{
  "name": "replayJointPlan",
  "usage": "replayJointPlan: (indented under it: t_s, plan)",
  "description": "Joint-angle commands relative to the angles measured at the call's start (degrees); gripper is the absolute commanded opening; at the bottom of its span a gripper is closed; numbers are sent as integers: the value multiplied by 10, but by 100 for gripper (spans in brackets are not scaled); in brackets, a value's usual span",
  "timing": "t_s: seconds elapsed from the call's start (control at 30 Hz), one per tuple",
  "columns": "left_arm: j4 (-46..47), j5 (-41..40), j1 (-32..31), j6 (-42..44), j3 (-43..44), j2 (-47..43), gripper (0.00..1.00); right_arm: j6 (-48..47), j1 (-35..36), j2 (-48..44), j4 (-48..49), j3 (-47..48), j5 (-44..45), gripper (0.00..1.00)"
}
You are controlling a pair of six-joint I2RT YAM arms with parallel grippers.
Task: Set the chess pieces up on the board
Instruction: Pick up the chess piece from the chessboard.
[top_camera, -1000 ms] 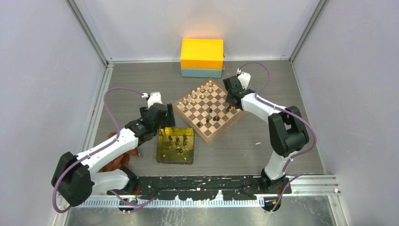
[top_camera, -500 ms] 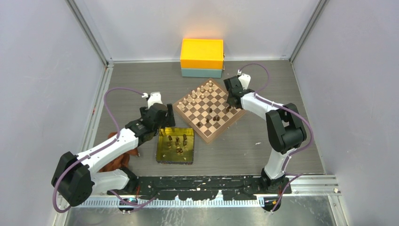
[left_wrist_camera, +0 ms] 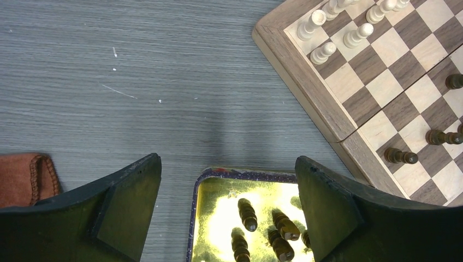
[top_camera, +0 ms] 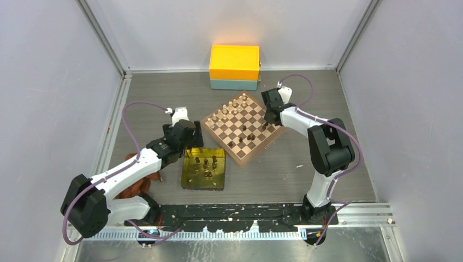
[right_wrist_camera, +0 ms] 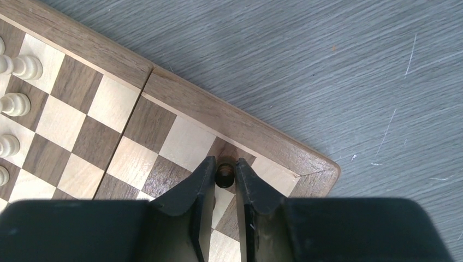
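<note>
The checkered wooden board (top_camera: 221,136) lies turned like a diamond mid-table. My right gripper (right_wrist_camera: 224,170) is closing on a dark-brown chess piece (right_wrist_camera: 224,176) over a dark square beside the board's right corner (right_wrist_camera: 316,164); the gripper shows over the board's right edge in the top view (top_camera: 268,117). Several dark pieces (top_camera: 247,135) stand on the board's near half, pale ones (top_camera: 232,106) along its far edge. My left gripper (left_wrist_camera: 228,180) is open and empty above the far edge of the gold tray (left_wrist_camera: 218,213), which holds several dark pieces (left_wrist_camera: 247,214).
A yellow and teal box (top_camera: 234,66) stands at the back. A brown leather pouch (left_wrist_camera: 22,177) lies left of the tray, under my left arm. The grey walls close in on both sides.
My right gripper has come down a little and is closing on the piece. The left arm has barely moved.
</note>
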Motion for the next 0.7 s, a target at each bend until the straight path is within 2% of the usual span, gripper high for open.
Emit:
replayJointPlan:
  t_s: [0.0, 0.3, 0.67]
  plan:
    - [24, -19, -2, 2, 3, -2, 92, 11, -2, 4, 21, 23, -6, 25]
    - [22, -21, -1, 0, 2, -3, 92, 12, -2, 0, 18, 22, -6, 14]
    - [20, -22, -2, 0, -1, -6, 92, 17, -2, -9, 9, 15, -12, 13]
